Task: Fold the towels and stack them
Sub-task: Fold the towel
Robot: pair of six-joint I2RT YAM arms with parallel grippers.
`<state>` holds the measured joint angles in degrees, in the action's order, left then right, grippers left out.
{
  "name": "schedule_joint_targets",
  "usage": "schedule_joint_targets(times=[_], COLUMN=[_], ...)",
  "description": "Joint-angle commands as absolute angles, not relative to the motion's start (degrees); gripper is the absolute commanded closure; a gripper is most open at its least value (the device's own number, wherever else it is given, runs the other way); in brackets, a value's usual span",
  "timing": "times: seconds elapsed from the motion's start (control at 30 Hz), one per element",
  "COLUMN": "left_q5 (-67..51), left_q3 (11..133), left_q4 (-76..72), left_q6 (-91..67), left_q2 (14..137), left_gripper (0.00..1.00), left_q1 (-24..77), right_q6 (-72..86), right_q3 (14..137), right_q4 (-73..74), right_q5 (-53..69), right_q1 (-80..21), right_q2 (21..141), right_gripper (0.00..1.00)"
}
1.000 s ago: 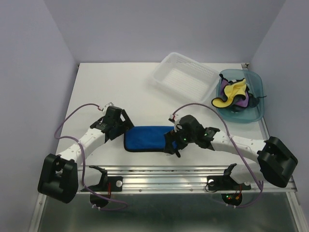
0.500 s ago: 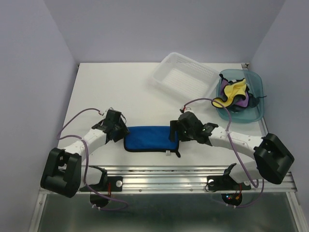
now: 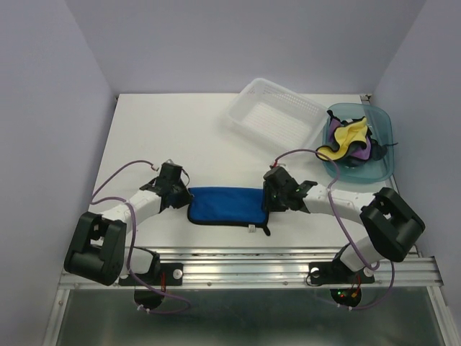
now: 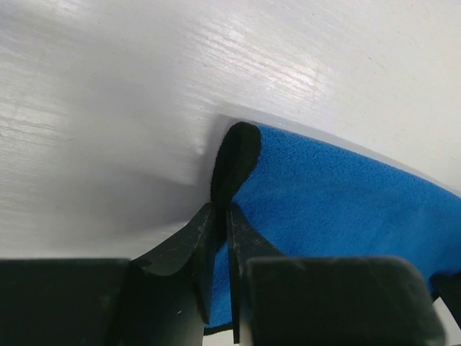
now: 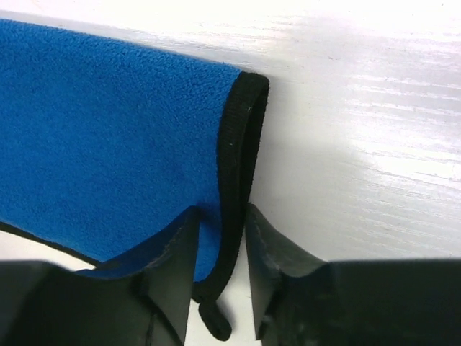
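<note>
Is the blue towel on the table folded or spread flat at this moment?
Folded. The blue towel lies as a narrow strip, and both wrist views show its black hem doubled into two layers at each end.

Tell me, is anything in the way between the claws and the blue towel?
No, nothing visible is in the way. The left claw pinches the left edge of the blue towel, and the right claw has one finger on either side of the right edge.
</note>
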<state>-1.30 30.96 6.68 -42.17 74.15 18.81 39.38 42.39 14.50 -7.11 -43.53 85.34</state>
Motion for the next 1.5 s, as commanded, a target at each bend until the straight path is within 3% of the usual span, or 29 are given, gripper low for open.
schedule_joint_targets(times=[0.0,0.1,0.27,0.6,0.8,1.07,1.47], left_q5=[-2.72,-2.90,-3.69,-5.97,-6.68,-8.44,-9.32], left_q3=[29.18,29.00,29.00,28.83,28.83,28.30,26.72], left_q4=[5.98,5.71,4.75,-1.49,-3.95,-6.41,-8.00], left_q6=[-41.40,-41.40,-41.40,-44.12,-44.91,-45.44,-46.32], left_q2=[75.49,75.85,74.97,76.73,78.48,79.72,79.63], left_gripper=[0.84,0.90,0.92,0.99,1.00,1.00,1.00], left_q1=[18.72,18.72,19.68,26.19,27.16,27.77,28.12], right_q6=[41.13,41.22,39.11,30.94,27.60,30.67,39.02], right_q3=[43.86,43.86,43.95,48.24,51.85,55.89,61.08], right_q4=[14.50,15.29,17.40,23.90,25.76,19.08,5.02], right_q5=[-8.79,-10.02,-11.07,-10.46,3.13,16.07,17.93], right_q1=[-43.24,-42.98,-41.05,-39.46,-39.46,-40.34,-48.16], right_q2=[85.78,85.96,83.33,75.77,75.50,79.80,91.93], right_gripper=[0.68,0.78,0.99,0.99,0.99,0.99,0.99])
